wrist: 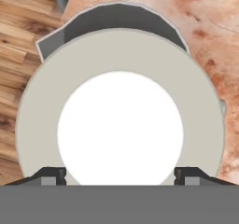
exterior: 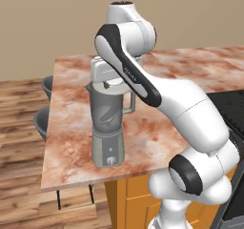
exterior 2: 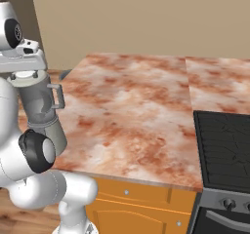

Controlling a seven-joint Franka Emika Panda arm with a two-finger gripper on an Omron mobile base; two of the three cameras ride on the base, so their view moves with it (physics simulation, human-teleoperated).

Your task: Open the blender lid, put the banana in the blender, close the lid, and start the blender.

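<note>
While one blender (exterior: 108,128) stands open, the jaws hold one blender lid (wrist: 119,129) by its raised centre.

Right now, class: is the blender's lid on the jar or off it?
Off. In the hand view the blender lid hangs off-centre over the mouth of the blender; the fingers grip its raised centre.

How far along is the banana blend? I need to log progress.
The lid is off and the banana is in: the blender lid hangs in the gripper above the blender. In hand: the gripper holds the lid, fingertips flanking its centre disc. Left: close the lid, press start.
</note>
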